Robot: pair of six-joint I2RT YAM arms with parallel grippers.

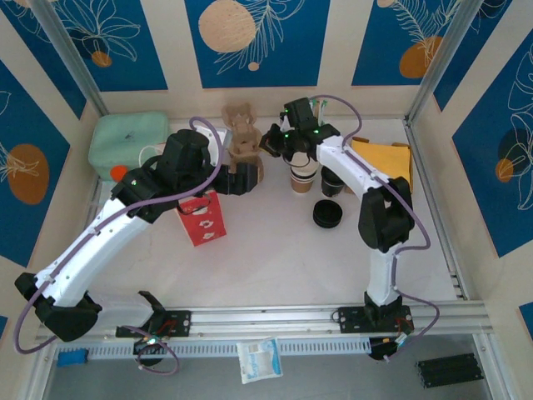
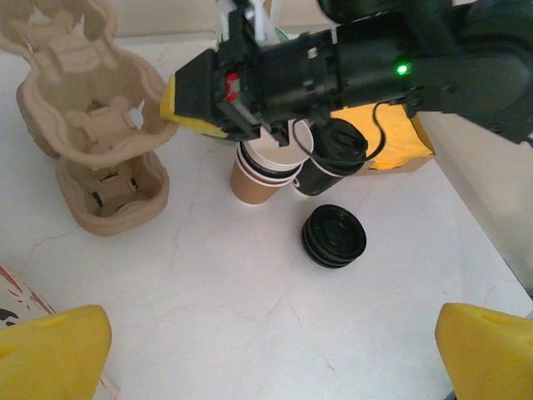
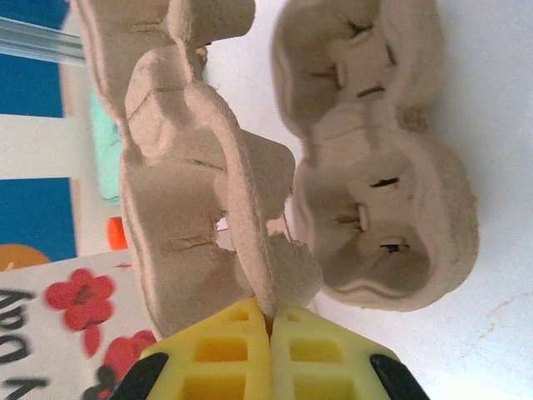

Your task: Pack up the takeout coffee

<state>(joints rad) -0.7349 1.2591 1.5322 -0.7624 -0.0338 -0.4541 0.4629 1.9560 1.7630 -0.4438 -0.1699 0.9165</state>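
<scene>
The takeout coffee, a small cup with a black lid, stands on the table partly behind my right arm. Beside it is a stack of lidless banded cups. My right gripper is shut on the rim of a pulp cup carrier, holding it tilted above a second carrier on the table. My left gripper hangs open over bare table, nothing between its yellow fingertips.
A stack of loose black lids lies in front of the cups. A red-and-white paper bag stands under the left arm. A mint box sits back left, and yellow-brown paper back right.
</scene>
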